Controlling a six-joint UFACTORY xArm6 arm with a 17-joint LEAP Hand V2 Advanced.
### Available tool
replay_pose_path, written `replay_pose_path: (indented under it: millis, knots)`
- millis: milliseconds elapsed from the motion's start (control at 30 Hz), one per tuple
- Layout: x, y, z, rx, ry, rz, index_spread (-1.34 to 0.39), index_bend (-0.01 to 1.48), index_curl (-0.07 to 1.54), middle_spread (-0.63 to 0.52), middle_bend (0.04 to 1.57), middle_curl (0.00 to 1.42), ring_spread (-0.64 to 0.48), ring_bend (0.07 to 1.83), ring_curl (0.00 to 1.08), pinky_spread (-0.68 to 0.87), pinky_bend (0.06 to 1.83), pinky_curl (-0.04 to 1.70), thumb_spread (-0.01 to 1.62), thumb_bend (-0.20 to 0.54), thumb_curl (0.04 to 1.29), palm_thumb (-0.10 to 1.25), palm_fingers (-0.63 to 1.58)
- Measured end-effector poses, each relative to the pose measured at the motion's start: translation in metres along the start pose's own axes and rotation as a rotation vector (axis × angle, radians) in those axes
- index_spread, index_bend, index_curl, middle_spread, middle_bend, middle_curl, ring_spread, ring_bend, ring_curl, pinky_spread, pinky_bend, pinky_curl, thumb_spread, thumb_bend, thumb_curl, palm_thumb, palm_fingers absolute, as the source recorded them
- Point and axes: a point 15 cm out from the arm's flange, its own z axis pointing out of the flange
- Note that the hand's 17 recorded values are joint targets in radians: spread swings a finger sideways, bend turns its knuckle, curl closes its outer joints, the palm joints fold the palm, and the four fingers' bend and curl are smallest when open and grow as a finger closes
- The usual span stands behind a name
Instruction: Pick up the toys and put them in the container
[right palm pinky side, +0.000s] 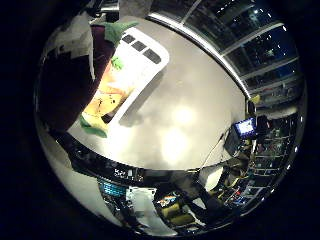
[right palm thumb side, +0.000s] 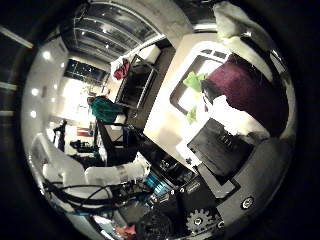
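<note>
My right hand (right palm pinky side: 76, 42) is close over a white container (right palm pinky side: 150, 62) that stands on a pale table (right palm pinky side: 190, 120). A dark maroon soft toy (right palm pinky side: 60, 92) fills the space next to the palm, and white fingers (right palm thumb side: 238, 24) curl across it. A yellow and green plush toy (right palm pinky side: 105, 100) lies beside the maroon one, inside the container's rim as far as I can tell. In the right thumb side palm view, the maroon toy (right palm thumb side: 248, 85) sits against the palm, with a green bit of plush (right palm thumb side: 194, 84) at the container's white rim (right palm thumb side: 212, 52).
The table's bare top stretches away from the container to its far edge (right palm pinky side: 225, 70). Beyond it are shelves, a lit screen (right palm pinky side: 244, 127) and room clutter. The thumb side view shows a dark desk (right palm thumb side: 140, 85) and the arm's body (right palm thumb side: 90, 175).
</note>
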Motion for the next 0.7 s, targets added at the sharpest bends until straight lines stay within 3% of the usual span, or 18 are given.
replay_pose_path:
  millis: [67,200,233,267,367,467,700]
  knots:
    - [-0.005,-0.011,0.006,-0.005,-0.003,-0.005,-0.51,0.75,0.99,-0.27,1.04,0.93,-0.28,1.31,0.76,-0.28,1.36,0.77,0.66,-0.040,0.78,0.93,0.75]
    - [-0.004,-0.023,0.021,-0.014,0.000,-0.011,-0.49,0.50,0.90,-0.25,0.92,0.86,-0.27,1.24,0.69,-0.36,1.19,0.71,0.86,-0.024,0.71,0.84,0.47]
    - [-0.003,-0.023,0.026,-0.022,0.003,-0.015,-0.50,0.53,0.87,-0.23,0.85,0.82,-0.25,1.14,0.67,-0.27,1.05,0.70,0.93,-0.017,0.68,0.84,0.21]
    - [-0.001,-0.022,0.030,-0.032,0.008,-0.019,-0.52,0.55,0.84,-0.20,0.77,0.77,-0.22,1.05,0.63,-0.18,0.99,0.66,0.97,-0.018,0.67,0.84,0.13]
    - [0.001,-0.024,0.040,-0.049,0.011,-0.037,-0.54,0.61,0.75,-0.10,0.54,0.63,-0.04,0.76,0.49,0.16,0.87,0.57,1.03,-0.018,0.62,0.85,-0.04]
    - [0.002,-0.023,0.048,-0.066,0.012,-0.055,-0.54,0.59,0.66,-0.03,0.40,0.52,0.11,0.58,0.39,0.37,0.77,0.48,1.06,-0.018,0.59,0.85,-0.01]
    - [0.007,-0.012,0.070,-0.114,0.013,-0.064,-0.51,0.53,0.54,0.01,0.28,0.42,0.19,0.43,0.30,0.48,0.61,0.38,1.07,-0.019,0.56,0.86,0.09]
